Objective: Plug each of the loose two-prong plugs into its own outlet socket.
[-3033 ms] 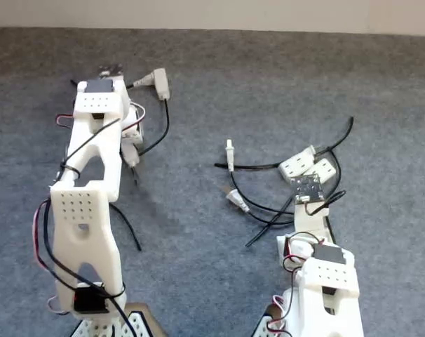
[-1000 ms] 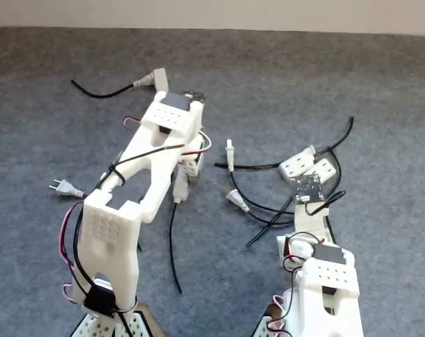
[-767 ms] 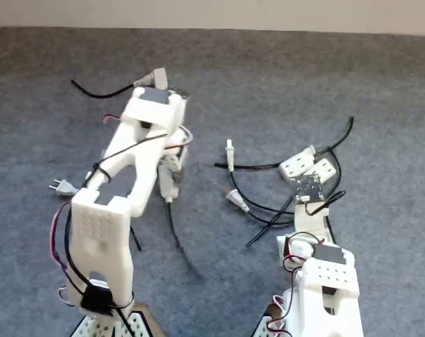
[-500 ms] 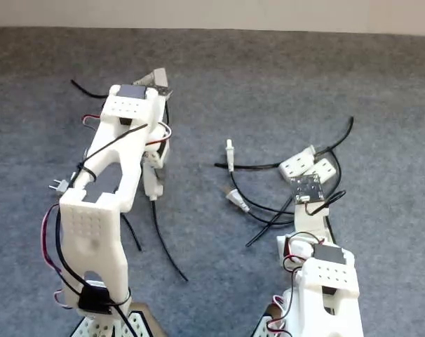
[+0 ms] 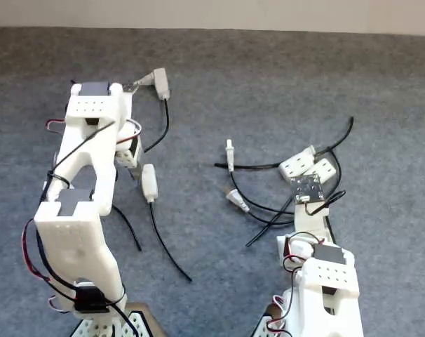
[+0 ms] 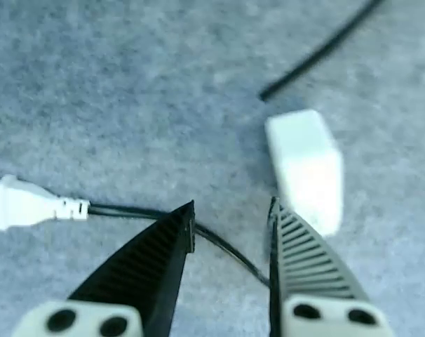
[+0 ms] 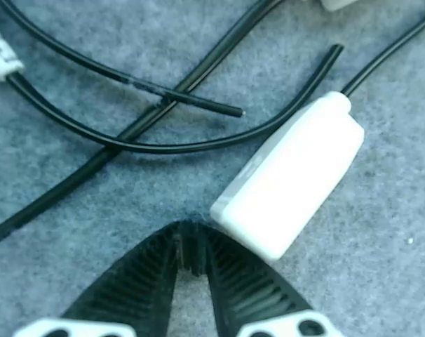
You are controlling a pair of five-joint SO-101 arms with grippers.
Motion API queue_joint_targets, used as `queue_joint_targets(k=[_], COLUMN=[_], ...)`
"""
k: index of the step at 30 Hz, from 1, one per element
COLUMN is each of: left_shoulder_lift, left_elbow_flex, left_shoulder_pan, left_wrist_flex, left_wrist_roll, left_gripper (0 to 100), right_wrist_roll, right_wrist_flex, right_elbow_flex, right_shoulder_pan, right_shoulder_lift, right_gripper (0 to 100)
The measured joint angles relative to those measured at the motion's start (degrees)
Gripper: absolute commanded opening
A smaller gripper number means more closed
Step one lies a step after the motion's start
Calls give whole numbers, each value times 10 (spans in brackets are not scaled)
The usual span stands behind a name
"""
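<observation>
- A robot test bench in a lab or hobby workshop; which of the two cannot be told.
- Left arm [image 5: 72, 239] and right arm [image 5: 328, 281]: white printed plastic, bare wires, open circuit board [image 5: 307, 187].
- Grey carpet-like mat [image 5: 219, 84] as worktop, pale wall [image 5: 268, 14] behind.
- Plug [image 5: 229, 151] on a cut-off cord.

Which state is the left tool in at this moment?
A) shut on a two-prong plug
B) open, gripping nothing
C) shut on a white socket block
B: in the left wrist view the left tool has its jaws apart with nothing held. A black cord runs over the carpet beneath the gap, and the white socket block lies free beside it.
</observation>
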Motion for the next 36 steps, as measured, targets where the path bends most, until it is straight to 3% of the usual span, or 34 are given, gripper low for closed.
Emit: queue_joint_targets(k=[5, 12, 18, 22, 26, 36], left_shoulder_lift=[0, -81, -142, -116, -101, -96], left_elbow_flex=[30, -38, 4, 85, 124, 130], left_shoulder_pan=[-19, -11, 76, 109, 93, -5], left_wrist_flex=[-53, 12, 29, -49, -107, -124], left_wrist_roll=[0, 0, 0, 10, 39, 37], left_gripper=[178, 178, 178, 178, 178, 178], right_wrist_roll=[0, 0, 0, 0, 0, 0], right_wrist_flex=[0, 0, 0, 0, 0, 0], right_elbow_flex=[0, 0, 0, 0, 0, 0], right_shoulder_pan=[0, 0, 0, 0, 0, 0], right_shoulder_lift=[0, 0, 0, 0, 0, 0], right_gripper=[9, 9, 9, 9, 9, 9])
